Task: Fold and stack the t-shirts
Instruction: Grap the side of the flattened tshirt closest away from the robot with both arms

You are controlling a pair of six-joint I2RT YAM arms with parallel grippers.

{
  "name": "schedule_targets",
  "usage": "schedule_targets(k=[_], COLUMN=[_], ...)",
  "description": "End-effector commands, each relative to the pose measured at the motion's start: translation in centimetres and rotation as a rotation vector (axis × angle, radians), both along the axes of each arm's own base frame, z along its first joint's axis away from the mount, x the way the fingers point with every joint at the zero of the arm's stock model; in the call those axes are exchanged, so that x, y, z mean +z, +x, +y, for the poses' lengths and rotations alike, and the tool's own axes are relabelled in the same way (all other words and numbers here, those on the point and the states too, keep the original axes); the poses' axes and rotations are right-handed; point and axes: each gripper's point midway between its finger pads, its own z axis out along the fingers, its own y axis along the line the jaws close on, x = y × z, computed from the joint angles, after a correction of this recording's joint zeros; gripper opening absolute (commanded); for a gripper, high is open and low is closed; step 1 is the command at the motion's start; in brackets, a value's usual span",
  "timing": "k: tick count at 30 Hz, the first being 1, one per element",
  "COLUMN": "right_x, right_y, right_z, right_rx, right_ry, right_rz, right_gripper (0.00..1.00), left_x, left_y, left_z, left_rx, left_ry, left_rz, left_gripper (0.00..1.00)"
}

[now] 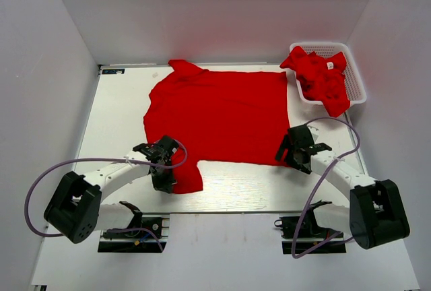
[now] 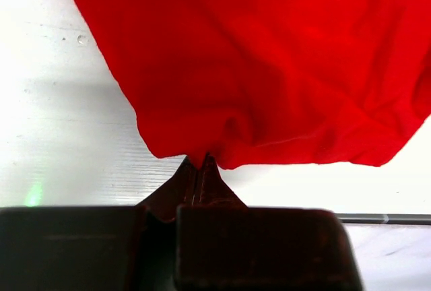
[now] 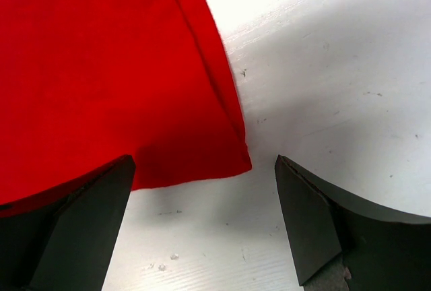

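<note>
A bright red t-shirt lies spread flat in the middle of the white table. My left gripper is shut on the edge of its near-left sleeve, with the cloth pinched between the fingertips. My right gripper is open and empty, just short of the shirt's near-right hem corner, which lies flat on the table between the fingers. More crumpled red t-shirts, one with a small white tag, sit in the basket at the back right.
A white plastic lattice basket stands at the table's back right corner. White walls close in on the left, back and right. The table's near edge runs just in front of both arm bases.
</note>
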Motion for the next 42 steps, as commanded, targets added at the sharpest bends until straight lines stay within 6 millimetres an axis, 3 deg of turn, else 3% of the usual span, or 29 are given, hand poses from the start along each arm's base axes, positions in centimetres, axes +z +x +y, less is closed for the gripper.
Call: schedule_targets(k=[1,8,11,12,17,26,27,32,38,42], right_x=[-0.4,-0.9,-1.0,-0.7,-0.2,0.8,1.2,1.5,3.6,5.0], right_y=[0.9,1.3,0.9,1.4,1.4,2.6,3.0,3.7,6.5,8.3], right_z=[0.3,1.0,0.8,0.9,1.0,1.6,1.7,1.6,1.9,2.0], right_rx=[-0.025,-0.011,-0.014,-0.014,-0.002,0.045,0.055,0.068,0.071,0.070], right_ry=[0.020,0.044,0.041,0.046,0.052,0.050,0.047,0.025,0.007,-0.017], right_rz=[-0.022,-0.016,-0.009,-0.031,-0.053,-0.074,-0.078,-0.070,-0.120,-0.136], right_gripper=[0.90,0.86,0.58,0.33,0.00,0.00,0.00,0.00,0.00,0.00], left_x=[0.5,0.5,1.2,1.6,2.5,6.4,6.1,8.6,9.6,12.2], left_y=[1.0,1.0,1.6,1.9,2.5,6.2,6.4,10.5,14.6,17.8], left_z=[-0.6,-0.6,-1.0,-1.0,-1.3,-2.7,-2.4,-3.5,-3.1,-3.4], left_rx=[-0.011,-0.011,-0.011,-0.008,-0.017,-0.045,-0.043,-0.028,0.015,0.018], left_ry=[-0.031,-0.037,-0.054,-0.051,-0.063,-0.099,-0.089,-0.082,0.014,0.033], left_rz=[-0.056,-0.065,-0.090,-0.105,-0.128,-0.262,-0.255,-0.379,-0.456,-0.581], left_gripper=[0.00,0.00,0.00,0.00,0.00,0.00,0.00,0.00,0.00,0.00])
